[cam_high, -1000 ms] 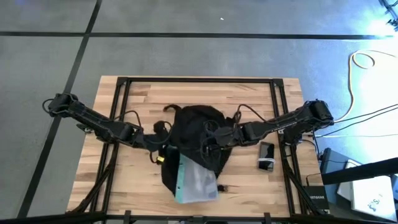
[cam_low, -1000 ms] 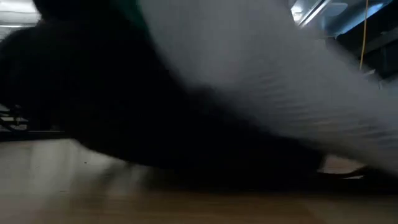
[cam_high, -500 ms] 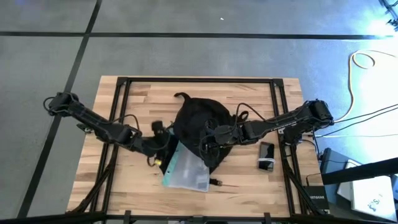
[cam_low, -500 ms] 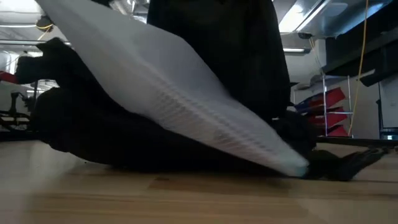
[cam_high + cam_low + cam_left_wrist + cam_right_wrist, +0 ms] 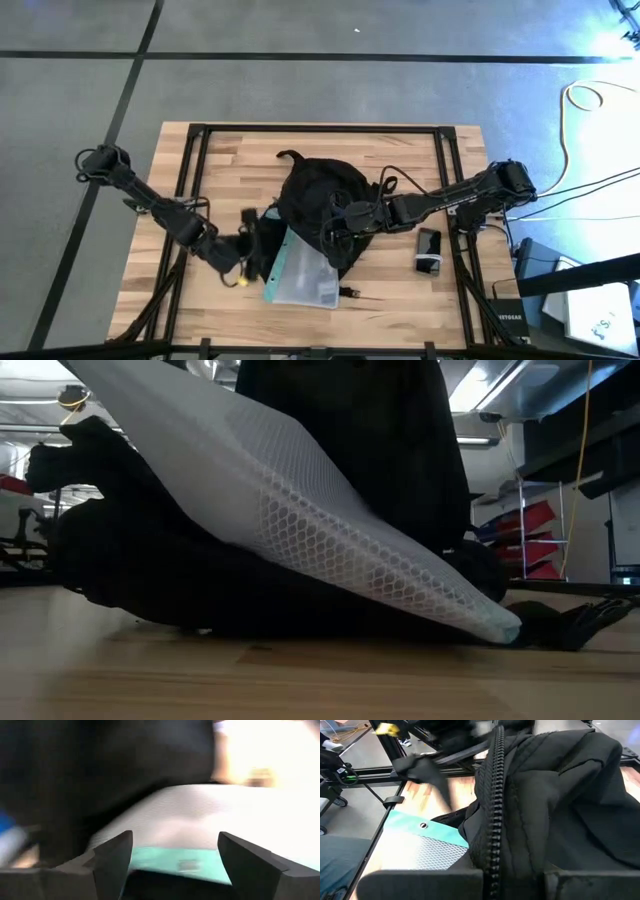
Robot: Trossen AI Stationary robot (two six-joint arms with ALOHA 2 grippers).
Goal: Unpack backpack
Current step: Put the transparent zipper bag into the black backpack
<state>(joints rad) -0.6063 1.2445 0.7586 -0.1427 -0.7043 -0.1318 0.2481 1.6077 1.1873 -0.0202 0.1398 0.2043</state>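
Our left gripper (image 5: 250, 243), spread wide, is still near the mesh pouch (image 5: 302, 280), now resting half out of the backpack (image 5: 318, 195) that our right gripper (image 5: 340, 222) pinches, so 1 item is nearly unpacked onto the bench (image 5: 400, 290).

Clear teal-edged mesh pouch (image 5: 303, 278), small dark device (image 5: 428, 250), wooden table (image 5: 400, 300)

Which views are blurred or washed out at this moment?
Left wrist view: soft throughout, glare bleaching the mesh pouch toward one corner. Right wrist view: backpack zipper sharp, left arm beyond it smeared. Low view: crisp pouch mesh. High view: blue glare at one edge.
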